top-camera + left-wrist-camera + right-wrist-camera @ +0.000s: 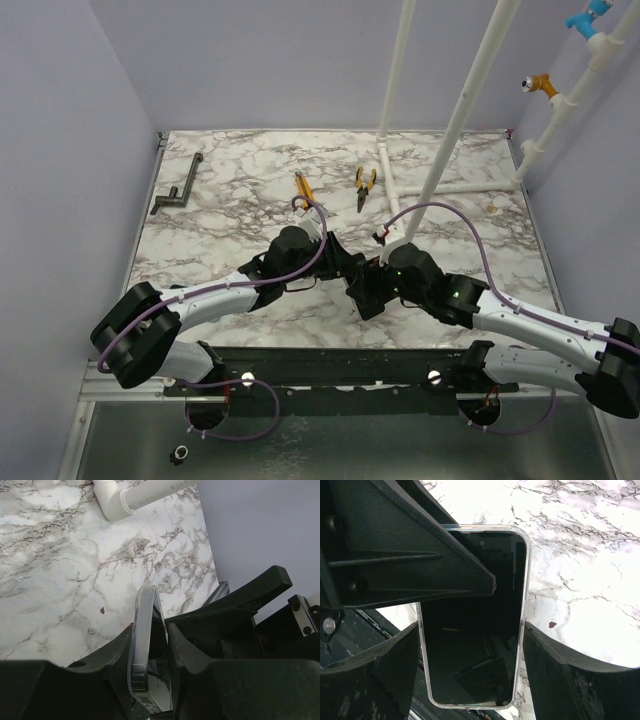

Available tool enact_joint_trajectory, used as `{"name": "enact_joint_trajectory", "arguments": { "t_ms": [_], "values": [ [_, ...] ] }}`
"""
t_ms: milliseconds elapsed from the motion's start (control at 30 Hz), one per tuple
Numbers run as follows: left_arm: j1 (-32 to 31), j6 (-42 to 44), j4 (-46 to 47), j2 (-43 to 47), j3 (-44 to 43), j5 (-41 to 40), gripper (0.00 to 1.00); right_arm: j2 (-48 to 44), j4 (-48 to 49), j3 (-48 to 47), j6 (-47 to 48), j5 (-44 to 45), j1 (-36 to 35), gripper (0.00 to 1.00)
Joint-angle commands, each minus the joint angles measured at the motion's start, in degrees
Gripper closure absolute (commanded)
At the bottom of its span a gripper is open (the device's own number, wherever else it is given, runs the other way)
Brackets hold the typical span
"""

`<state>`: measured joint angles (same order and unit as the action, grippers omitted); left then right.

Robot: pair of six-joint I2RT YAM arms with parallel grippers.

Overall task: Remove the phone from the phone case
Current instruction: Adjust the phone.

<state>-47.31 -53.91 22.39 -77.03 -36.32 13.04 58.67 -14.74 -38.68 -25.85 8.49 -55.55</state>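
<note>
Clamped by the right gripper [470, 630] across both long edges of the clear phone case [524, 580]; not yet pinched front and back by the left gripper [150, 635], 2 fingers closing around its faces; with the phone [470, 680] seated inside, over the marble table [580, 555].

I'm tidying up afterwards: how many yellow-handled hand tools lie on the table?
2. One yellow-handled tool lies mid-table just beyond the left arm, partly behind a purple cable; the pliers lie to its right, near the white pipe. Both arms may hide more.
</note>
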Motion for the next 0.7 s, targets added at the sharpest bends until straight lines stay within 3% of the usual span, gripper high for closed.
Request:
{"name": "enact_joint_trajectory", "arguments": {
  "t_ms": [0, 167, 333, 467, 567, 667],
  "values": [
    [0.03, -0.75, 3.13, -0.39, -1.13, 2.76, 0.73, -1.70, 3.05, 0.36, 0.19, 0.74, -0.60, 1.00],
    [0.16, -1.07, 3.54, -0.53, -1.15, 3.30, 0.81, -1.55, 3.14, 0.44, 0.31, 0.55, -0.61, 1.00],
    [0.15, -0.93, 3.54, -0.83, -1.49, 4.38, 1.00, -1.88, 3.08, 0.50, 0.51, 0.43, -0.70, 1.00],
    [0.12, -0.94, 3.54, -0.43, -1.27, 3.86, 1.00, -2.18, 2.69, 0.18, 0.31, 0.75, -0.77, 0.96],
    [0.13, -1.10, 3.53, 1.07, -0.41, 1.44, 1.00, -2.84, 3.38, 0.29, 0.30, -0.32, -0.74, 0.38],
    [0.12, -1.45, 3.37, 4.37, 1.16, -2.72, 1.00, -3.97, 3.88, 0.60, -0.56, -0.11, -0.71, 0.03]
  ]
}}
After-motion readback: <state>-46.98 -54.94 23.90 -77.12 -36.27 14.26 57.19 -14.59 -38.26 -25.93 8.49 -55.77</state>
